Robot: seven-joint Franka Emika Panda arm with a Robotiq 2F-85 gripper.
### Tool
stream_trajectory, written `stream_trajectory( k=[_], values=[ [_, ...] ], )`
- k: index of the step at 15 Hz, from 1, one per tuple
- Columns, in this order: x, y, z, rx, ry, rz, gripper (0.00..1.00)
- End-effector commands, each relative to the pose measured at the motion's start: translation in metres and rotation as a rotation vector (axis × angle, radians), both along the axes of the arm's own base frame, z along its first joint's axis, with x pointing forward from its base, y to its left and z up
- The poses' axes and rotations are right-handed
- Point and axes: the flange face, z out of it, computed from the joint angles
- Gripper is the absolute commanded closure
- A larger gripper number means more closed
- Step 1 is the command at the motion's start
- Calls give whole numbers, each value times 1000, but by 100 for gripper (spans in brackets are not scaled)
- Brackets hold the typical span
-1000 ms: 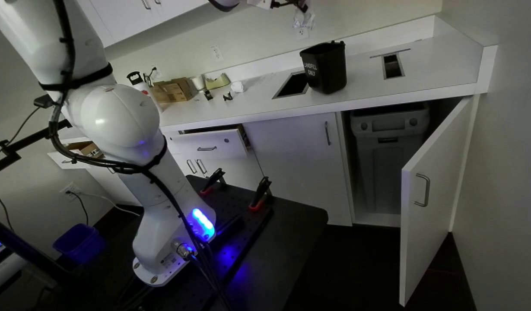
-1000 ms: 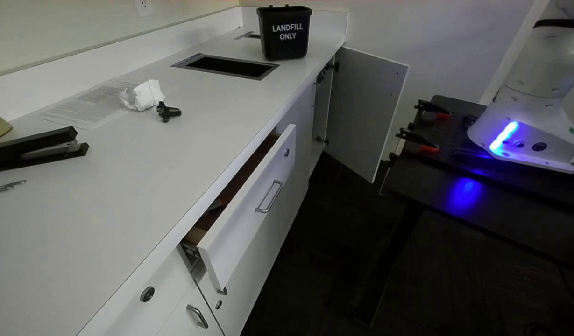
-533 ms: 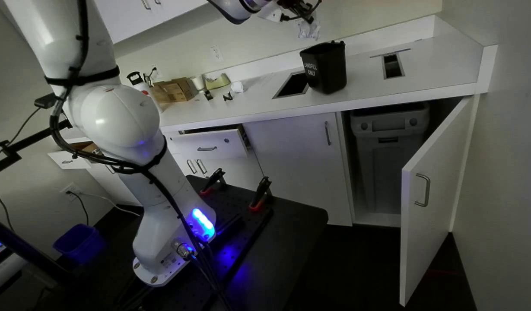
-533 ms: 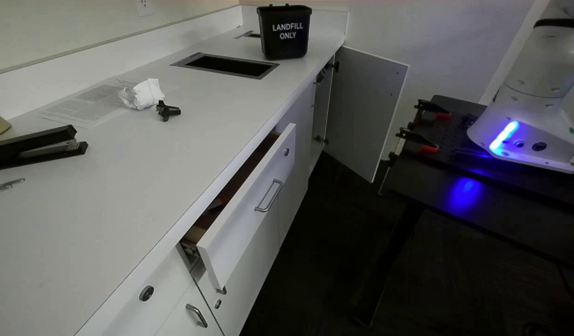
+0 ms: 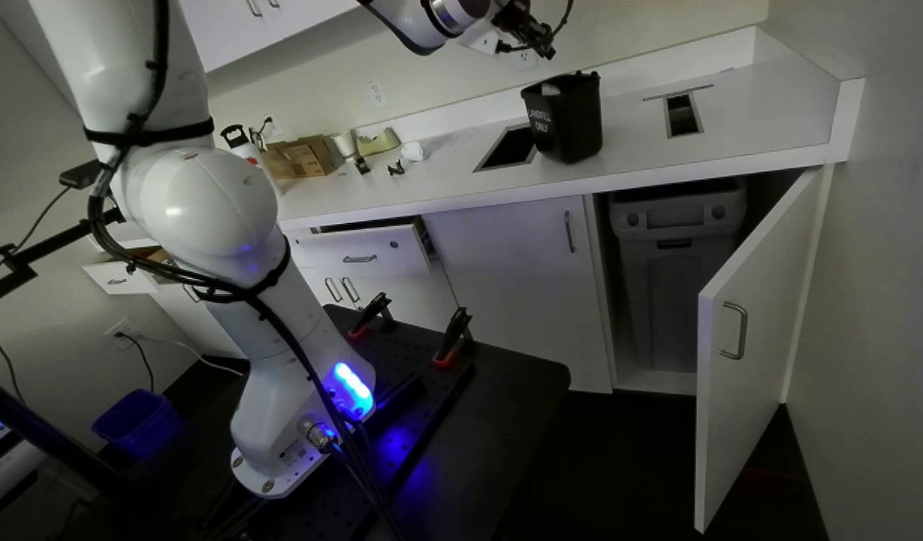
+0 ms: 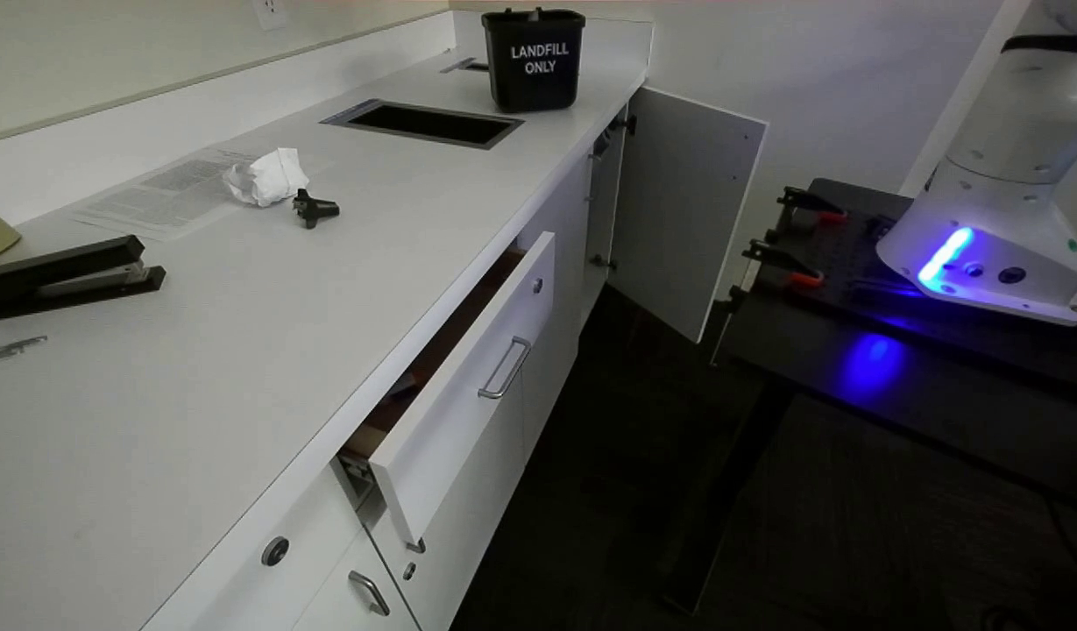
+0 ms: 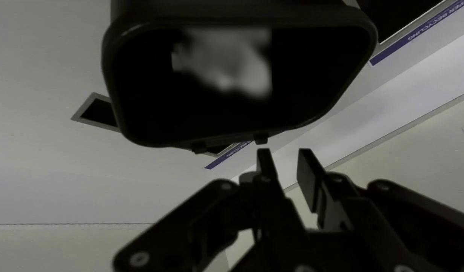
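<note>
Gone from the gripper (image 7: 284,154), the crumpled white thing (image 7: 232,60) is now blurred within the black bin (image 5: 574,124) just below; the fingers (image 7: 267,166) stand slightly apart, empty. Letting go looks done; whether it has settled, I cannot tell. Farther off along the white counter (image 6: 240,394) lies crumpled paper (image 6: 271,178); well below, a cupboard door (image 5: 761,338) hangs open.

Black bin (image 5: 581,124), landmark. Passage I have: air between my gripper (image 7: 284,153) and the bin's mouth. Obstacles I list: bin's rim (image 7: 109,75); whitish lump (image 7: 232,60) inside bin; wall (image 5: 453,94) behind bin; cabinet door (image 5: 758,338), swung out lower than bin.
</note>
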Motion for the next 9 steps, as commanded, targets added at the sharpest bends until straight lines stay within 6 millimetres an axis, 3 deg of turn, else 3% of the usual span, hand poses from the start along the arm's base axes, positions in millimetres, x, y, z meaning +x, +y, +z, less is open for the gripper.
stream_trajectory(
  k=[1, 6, 9],
  values=[
    [5, -4, 0, 2, -26, -12, 44],
    [5, -2, 0, 3, -25, -10, 5],
    [1, -2, -3, -1, 4, -3, 0]
  ],
)
